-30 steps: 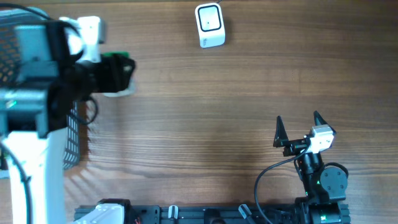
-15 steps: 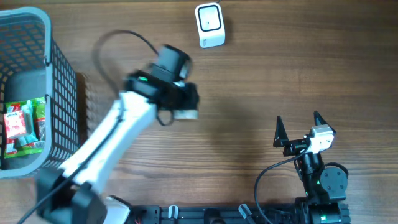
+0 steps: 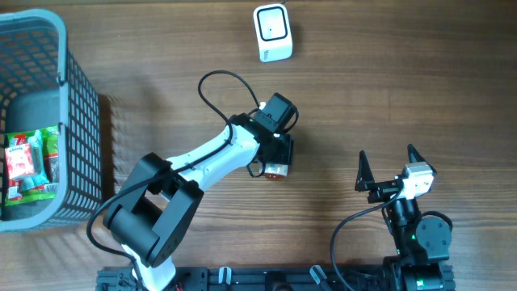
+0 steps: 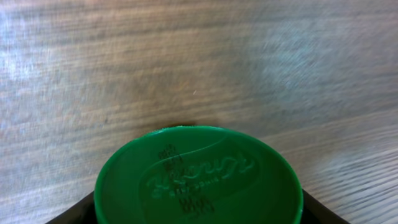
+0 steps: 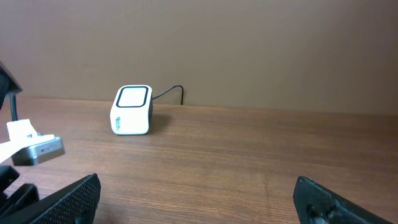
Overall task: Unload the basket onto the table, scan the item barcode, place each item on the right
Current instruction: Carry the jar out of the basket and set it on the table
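The left end effector (image 3: pixel 275 159), arm stretched mid-table, clamps a green-lidded container (image 4: pixel 199 180); the right end effector (image 3: pixel 386 153) gapes wide.

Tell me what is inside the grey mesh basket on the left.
Red-and-white and green packets lie at the end of the grey mesh basket nearest the robot; bare grey floor shows beyond them. Whatever lies under the packets is covered.

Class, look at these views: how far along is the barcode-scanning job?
Done: the green-lidded item is out of the basket, gripped by the left gripper over mid-table. In hand: holding it, short of the white scanner. Left: present it to the scanner at the far edge. The right gripper is open.
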